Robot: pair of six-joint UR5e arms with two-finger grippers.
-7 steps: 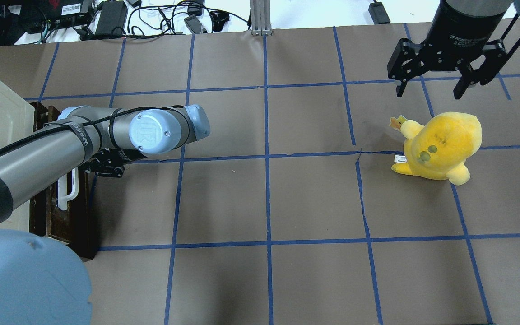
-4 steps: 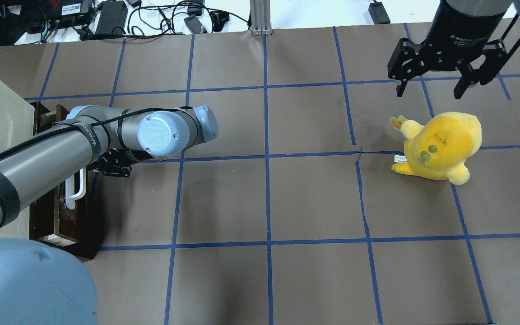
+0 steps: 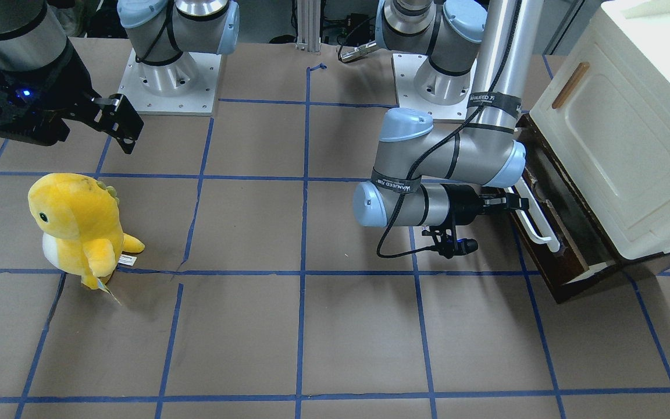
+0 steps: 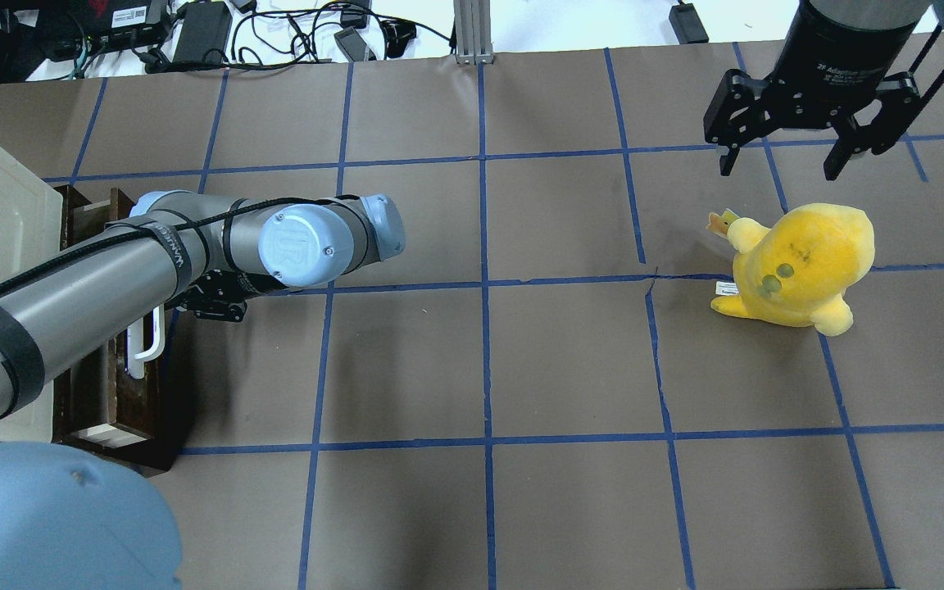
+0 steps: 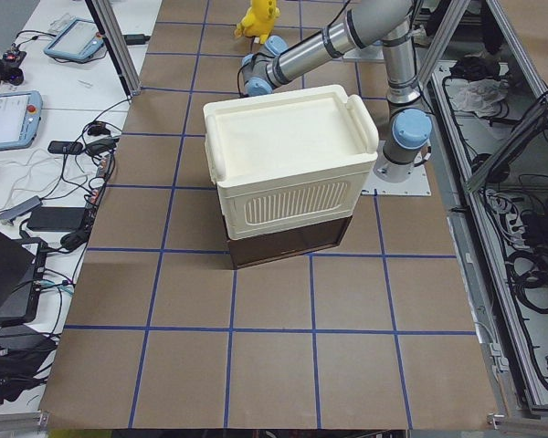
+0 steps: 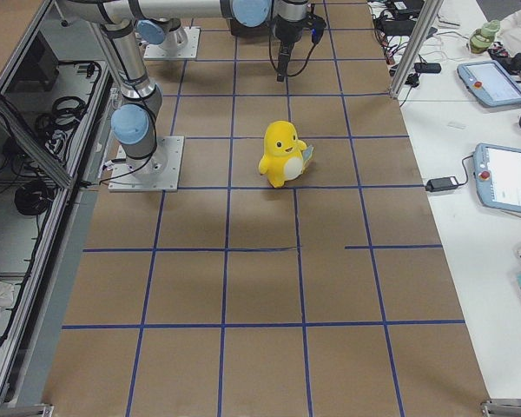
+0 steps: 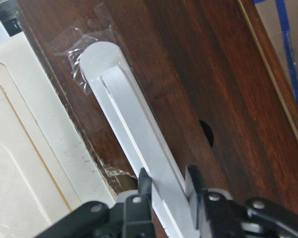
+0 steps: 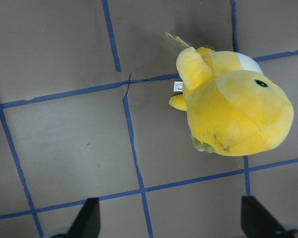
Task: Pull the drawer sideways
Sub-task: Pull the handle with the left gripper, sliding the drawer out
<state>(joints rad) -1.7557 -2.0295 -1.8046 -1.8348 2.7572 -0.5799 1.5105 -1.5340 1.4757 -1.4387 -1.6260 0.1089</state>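
Observation:
The drawer (image 3: 545, 266), with a dark brown worn front, sits partly pulled out from under the cream-white cabinet (image 3: 631, 145). It also shows at the left edge of the overhead view (image 4: 162, 410). Its long white bar handle (image 3: 535, 220) (image 4: 147, 344) fills the left wrist view (image 7: 124, 94). My left gripper (image 7: 168, 186) (image 3: 515, 202) is shut on this handle, one finger on each side. My right gripper (image 4: 779, 164) (image 8: 171, 223) hangs open and empty above the table, far from the drawer.
A yellow plush toy (image 4: 800, 262) (image 3: 73, 221) (image 8: 233, 109) stands on the brown papered table just below my right gripper. The cabinet door panel with a small brown handle (image 3: 570, 85) is above the drawer. Cables and devices lie beyond the far table edge (image 4: 193, 33).
My left arm has moved towards the table's middle with the white handle in its grip, and the drawer has slid further out of the cabinet. The right arm and plush have not moved.

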